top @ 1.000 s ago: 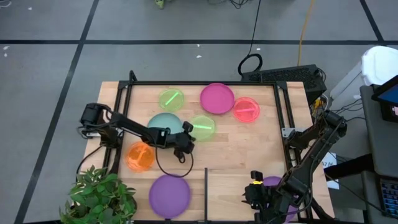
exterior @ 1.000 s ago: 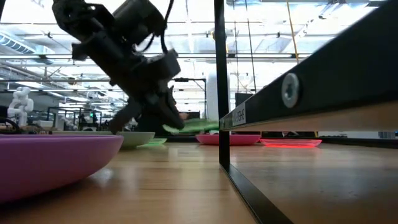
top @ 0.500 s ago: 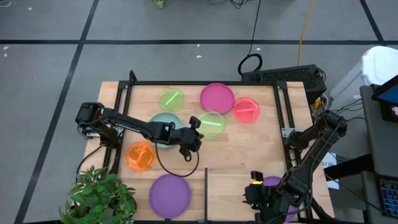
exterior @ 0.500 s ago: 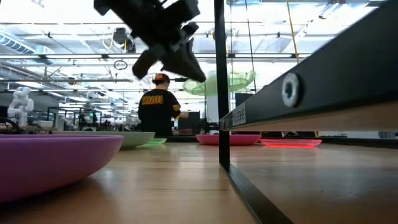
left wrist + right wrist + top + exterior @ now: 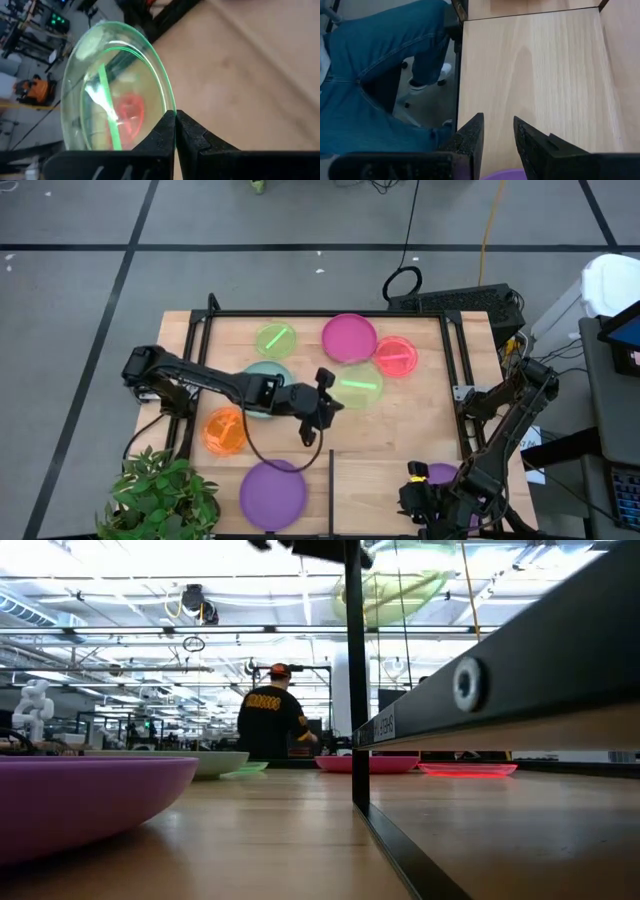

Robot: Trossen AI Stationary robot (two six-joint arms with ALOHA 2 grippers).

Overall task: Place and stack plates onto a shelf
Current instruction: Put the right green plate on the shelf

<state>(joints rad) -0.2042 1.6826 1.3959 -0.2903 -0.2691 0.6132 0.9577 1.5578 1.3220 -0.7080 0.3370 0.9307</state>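
My left gripper (image 5: 325, 393) hangs high over the table's middle, shut on a small translucent green plate (image 5: 358, 387). That plate also fills much of the left half of the left wrist view (image 5: 115, 95) and shows at the top of the low view (image 5: 400, 590). My right gripper (image 5: 497, 125) stands open over the shelf (image 5: 540, 75) at the near right. No plate is between its fingertips. A purple plate (image 5: 440, 473) lies on the shelf, partly hidden under that arm. The thin black divider bar (image 5: 331, 480) edges the shelf on its left. My left gripper pinches the green plate's rim (image 5: 170, 107) between its two shut fingers, at the edge nearest the arm. The fingers come slanting down from the table's left. The plate reaches out beyond the fingertips, lifted clear of the table and of the other plates.
On the table lie a green plate (image 5: 276, 339), a magenta plate (image 5: 349, 338), a red-pink plate (image 5: 395, 356), a pale teal plate (image 5: 262, 380), an orange plate (image 5: 226, 430) and a large purple plate (image 5: 273, 493). A potted plant (image 5: 165, 500) stands at the near left corner. A person (image 5: 270, 720) stands far behind.
My left gripper has risen steeply with the green plate and gone toward the table's right edge. The plate, low beside the teal plate a second ago, now hangs high above the table. My right arm has kept still.
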